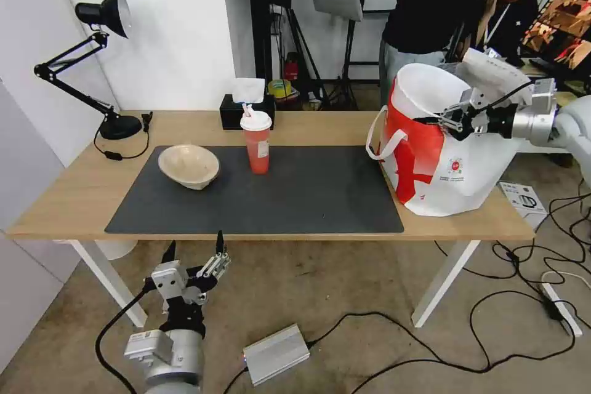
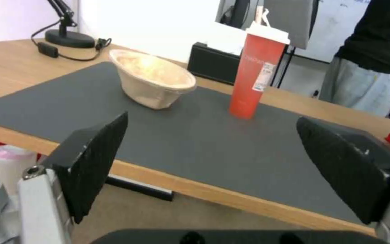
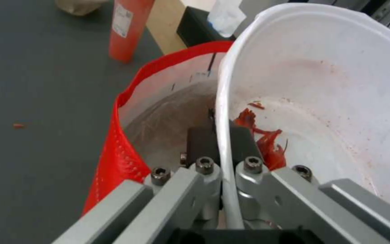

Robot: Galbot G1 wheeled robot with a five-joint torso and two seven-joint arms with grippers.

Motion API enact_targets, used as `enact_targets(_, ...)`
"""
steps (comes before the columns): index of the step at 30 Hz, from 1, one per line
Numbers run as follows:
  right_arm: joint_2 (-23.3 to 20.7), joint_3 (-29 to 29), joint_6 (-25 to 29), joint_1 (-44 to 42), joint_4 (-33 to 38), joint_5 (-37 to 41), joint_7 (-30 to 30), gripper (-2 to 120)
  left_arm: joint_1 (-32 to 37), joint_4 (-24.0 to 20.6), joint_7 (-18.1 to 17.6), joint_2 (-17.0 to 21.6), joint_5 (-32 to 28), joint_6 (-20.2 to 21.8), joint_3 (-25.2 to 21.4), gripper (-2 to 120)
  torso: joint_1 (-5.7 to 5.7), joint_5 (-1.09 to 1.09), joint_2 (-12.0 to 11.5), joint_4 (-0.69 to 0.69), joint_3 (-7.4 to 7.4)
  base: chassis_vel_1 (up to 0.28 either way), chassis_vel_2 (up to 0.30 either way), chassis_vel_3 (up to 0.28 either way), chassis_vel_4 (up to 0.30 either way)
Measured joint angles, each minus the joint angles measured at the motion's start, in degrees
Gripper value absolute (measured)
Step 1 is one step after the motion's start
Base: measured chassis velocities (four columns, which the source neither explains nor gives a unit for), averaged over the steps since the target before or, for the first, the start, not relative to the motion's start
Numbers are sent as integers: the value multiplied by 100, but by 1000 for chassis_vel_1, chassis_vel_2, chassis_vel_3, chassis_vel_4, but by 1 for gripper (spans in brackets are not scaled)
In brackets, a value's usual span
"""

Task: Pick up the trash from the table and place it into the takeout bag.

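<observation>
My right gripper [image 1: 448,120] is shut on the rim of the large white bowl [image 1: 425,87] with red residue [image 3: 267,135], holding it tilted on edge in the mouth of the takeout bag [image 1: 431,175] at the table's right end. In the right wrist view the fingers [image 3: 198,140] pinch the bowl's wall [image 3: 321,67], above the bag's foil lining [image 3: 168,115]. The red cup [image 1: 257,141] with white lid stands on the grey mat [image 1: 295,197]. The beige bowl [image 1: 188,165] lies to its left. My left gripper [image 1: 194,253] is open in front of the table's front edge, higher than the table top.
A black desk lamp [image 1: 101,18] stands at the table's [image 1: 61,197] far left and a black tissue box [image 1: 246,112] behind the cup. Cables and a silver box [image 1: 276,354] lie on the floor. A person stands behind the bag.
</observation>
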Motion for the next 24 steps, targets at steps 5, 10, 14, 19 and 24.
enact_targets(5, -52, 17, -7, -40, 43, 105, 65, 0, 0, 27, -2, -1, 22, 0, 50, 100, 0, 0, 0, -1, 0, 0, 0, 0, 0)
enact_targets(10, -69, 19, 1, -42, 53, 276, 148, 0, -7, 40, -5, -1, 25, 1, 67, 100, 0, 0, 0, 0, 0, 0, 0, 0, 0)
enact_targets(14, -45, 18, 8, -30, 51, 332, 192, 10, -12, 61, -7, -4, 25, 2, 92, 100, 0, 0, 0, 0, 0, 0, 0, 0, 0)
enact_targets(19, -16, 9, 8, 9, 31, 361, 200, 25, -16, 66, -11, -5, 25, 3, 96, 100, 0, 0, 0, 0, 0, 0, 0, 0, 0)
enact_targets(24, 27, -31, 8, 100, -10, 419, 209, 45, -30, 66, -13, -5, 21, 9, 78, 100, 0, 0, 0, 0, 0, 0, 0, 0, 0)
